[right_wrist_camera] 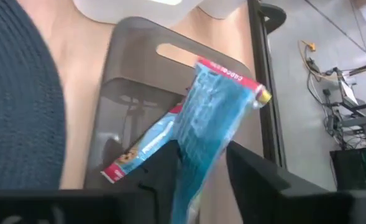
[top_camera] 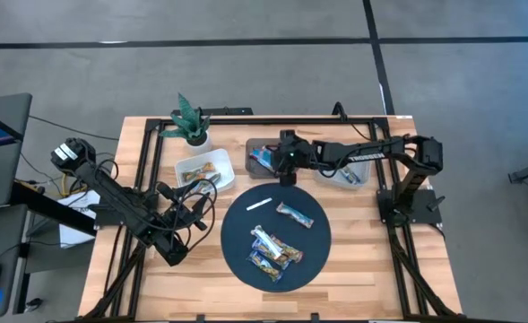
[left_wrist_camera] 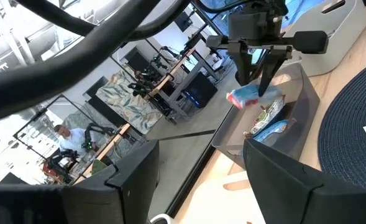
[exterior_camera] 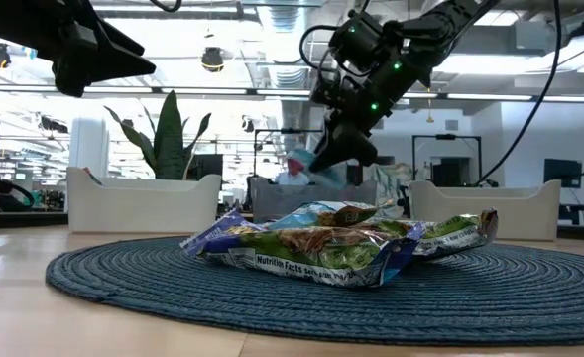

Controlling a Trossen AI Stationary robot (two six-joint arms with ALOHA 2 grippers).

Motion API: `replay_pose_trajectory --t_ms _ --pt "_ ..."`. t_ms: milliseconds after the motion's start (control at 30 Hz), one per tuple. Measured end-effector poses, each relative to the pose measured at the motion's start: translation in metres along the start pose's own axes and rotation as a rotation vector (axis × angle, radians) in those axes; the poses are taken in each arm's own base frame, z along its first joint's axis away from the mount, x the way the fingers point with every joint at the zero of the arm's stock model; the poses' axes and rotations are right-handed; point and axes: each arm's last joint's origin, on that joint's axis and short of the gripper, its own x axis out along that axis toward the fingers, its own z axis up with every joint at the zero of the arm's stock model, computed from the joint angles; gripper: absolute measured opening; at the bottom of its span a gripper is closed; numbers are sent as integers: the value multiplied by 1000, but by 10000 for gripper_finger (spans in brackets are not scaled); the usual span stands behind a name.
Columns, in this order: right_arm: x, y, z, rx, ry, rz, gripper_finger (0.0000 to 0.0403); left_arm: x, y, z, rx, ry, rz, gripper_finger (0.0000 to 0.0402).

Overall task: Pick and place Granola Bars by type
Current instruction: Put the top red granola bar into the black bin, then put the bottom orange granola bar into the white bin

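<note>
My right gripper (right_wrist_camera: 201, 152) hangs over the grey tray (top_camera: 256, 146) at the far middle of the table, with a blue granola bar (right_wrist_camera: 217, 112) between its fingers. Another blue bar (right_wrist_camera: 139, 149) lies flat in that tray. Several multicoloured bars (top_camera: 277, 249) and one more (top_camera: 293, 213) lie on the round blue mat (top_camera: 237, 256), beside a thin white strip (top_camera: 259, 205). My left gripper (left_wrist_camera: 201, 186) waits open at the table's left side (top_camera: 192, 208), holding nothing. My right gripper has the blue bar's near end (right_wrist_camera: 192, 168) between its two fingers, which slant down from the table's right side. The bar juts out past the fingertips, lifted clear above the grey tray. A thin gap shows between the bar and one finger.
A white bin (top_camera: 217, 160) holding brownish bars stands left of the tray and another white bin (top_camera: 349, 175) stands right of it. A potted plant (top_camera: 190, 121) stands at the far left. Black frame rails run along the table's sides.
</note>
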Motion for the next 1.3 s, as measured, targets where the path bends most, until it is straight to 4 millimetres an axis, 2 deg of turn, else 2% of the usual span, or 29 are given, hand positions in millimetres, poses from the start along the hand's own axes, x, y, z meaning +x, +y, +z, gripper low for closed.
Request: replay_pose_trajectory --t_ms 167,300,467,633,800,933,1100,1300 --pt "-3 6 8 -15 5 -62 192 0 0 0 0 0 0 228" --pt "-10 10 21 -32 -26 -102 218 0 0 0 0 4 -8 228" --pt "-24 16 37 -64 -4 -113 224 0 -1 0 -1 16 -33 228" --pt "-59 30 49 -23 -34 -45 212 0 -4 -1 -11 57 -116 228" --pt "-97 54 45 91 46 74 198 -1 -9 3 -37 101 -245 228" --pt "-118 83 39 132 52 136 188 -2 -14 10 -66 100 -338 228" --pt "-137 116 30 154 25 186 176 -2 -20 23 -89 60 -442 228" --pt "-151 147 19 161 6 79 162 8 -29 31 -85 37 -567 228"
